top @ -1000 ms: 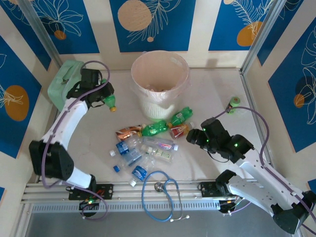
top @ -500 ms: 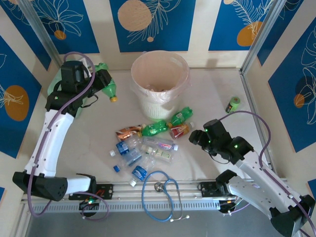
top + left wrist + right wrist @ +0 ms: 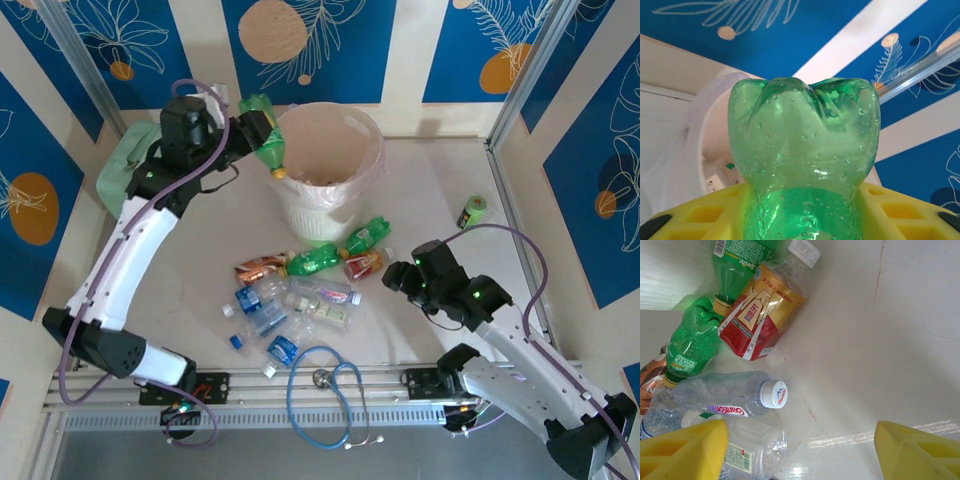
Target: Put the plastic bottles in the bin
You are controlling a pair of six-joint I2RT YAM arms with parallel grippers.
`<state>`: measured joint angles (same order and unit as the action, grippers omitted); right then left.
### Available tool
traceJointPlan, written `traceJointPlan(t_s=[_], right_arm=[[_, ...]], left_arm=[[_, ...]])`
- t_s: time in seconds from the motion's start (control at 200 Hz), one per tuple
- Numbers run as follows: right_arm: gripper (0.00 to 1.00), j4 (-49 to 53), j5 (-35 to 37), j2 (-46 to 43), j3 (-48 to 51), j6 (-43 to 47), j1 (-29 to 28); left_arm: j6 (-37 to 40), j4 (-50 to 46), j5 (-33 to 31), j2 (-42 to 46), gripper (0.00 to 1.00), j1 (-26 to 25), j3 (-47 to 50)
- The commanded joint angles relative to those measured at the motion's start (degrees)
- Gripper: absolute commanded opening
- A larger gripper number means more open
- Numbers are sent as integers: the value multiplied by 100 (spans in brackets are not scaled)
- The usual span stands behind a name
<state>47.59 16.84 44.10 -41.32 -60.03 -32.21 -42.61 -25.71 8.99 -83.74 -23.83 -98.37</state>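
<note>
My left gripper is shut on a green bottle, held tilted with its yellow cap down over the left rim of the cream-white bin. Seen from the left wrist, that green bottle sits between the yellow fingers, with the bin behind it. Several bottles lie in a heap on the table in front of the bin: green, clear with blue labels, and red-labelled. My right gripper is open, low beside the heap's right side. Its camera shows a red-labelled bottle and a clear white-capped bottle.
A mint-green case sits at the far left behind the left arm. A small green cylinder stands at the right by the frame rail. A blue stethoscope lies at the near table edge.
My left arm has swung right and up with the green bottle, from beside the mint-green case to the bin's left rim. The right arm has barely moved.
</note>
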Motion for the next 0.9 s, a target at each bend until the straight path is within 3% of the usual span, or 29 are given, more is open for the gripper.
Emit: traceJointPlan(t_s=[0.0,0.445,0.725,0.79,0.895], right_arm=[[77,69,-90,-14,-69,7,30],[77,-33,-173,178,-208,70,31],[77,-123,-203,220,-137,11,-22],[77,-121,-238,211,-168,24,-51],[77,-68,-108,191,-203,43,-183]], left_arm=[[74,142,16,-219,49,-152,-294],[117,170,-38,-1023,49,-332,-608],[117,-113,-30,-1528,50,-364,-1281],[137,-188,-29,-1606,53,-397,-1343],[224,-174,-99,-1619,69,-470,-1269]])
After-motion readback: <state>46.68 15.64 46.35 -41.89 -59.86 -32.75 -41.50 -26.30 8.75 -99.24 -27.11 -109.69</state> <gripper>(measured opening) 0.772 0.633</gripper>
